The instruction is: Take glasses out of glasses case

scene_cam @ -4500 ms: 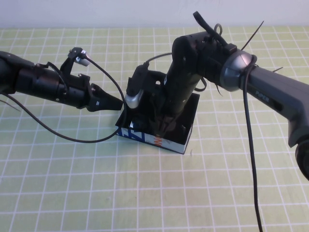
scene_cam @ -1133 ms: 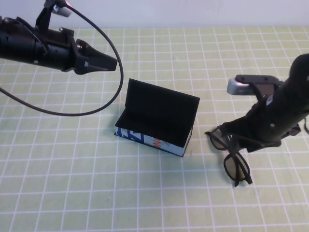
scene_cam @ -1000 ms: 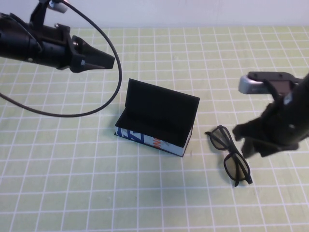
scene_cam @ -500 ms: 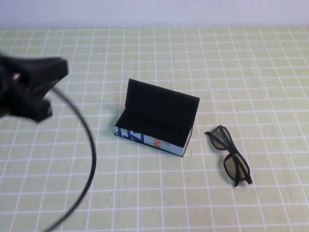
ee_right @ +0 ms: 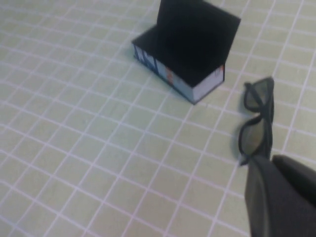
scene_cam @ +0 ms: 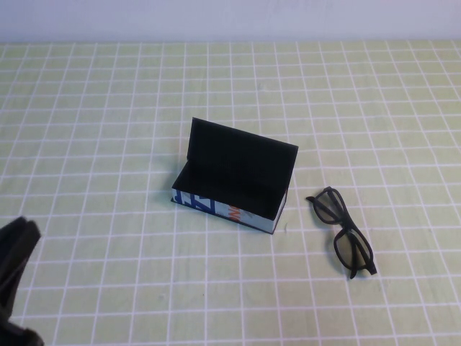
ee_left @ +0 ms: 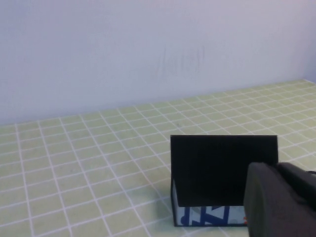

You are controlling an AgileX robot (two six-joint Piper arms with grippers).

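Glasses point(scene_cam: 344, 232) flat on the table point(scene_cam: 108, 130) just right of the open glasses case point(scene_cam: 234, 176), not touching; left gripper point(scene_cam: 14, 281) at near-left edge, right gripper point(ee_right: 281, 197) near glasses; fingers closed and empty for both.

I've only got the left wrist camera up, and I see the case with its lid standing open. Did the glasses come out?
Observer: Yes. The glasses lie on the table to the robot's right of the glasses case, apart from it.
Operator: Anything holding them?
Observer: No. The right gripper shows only at the right wrist view's edge, away from them.
Operator: And the left gripper?
Observer: The left gripper is pulled back near the robot's left table edge, clear of the case.
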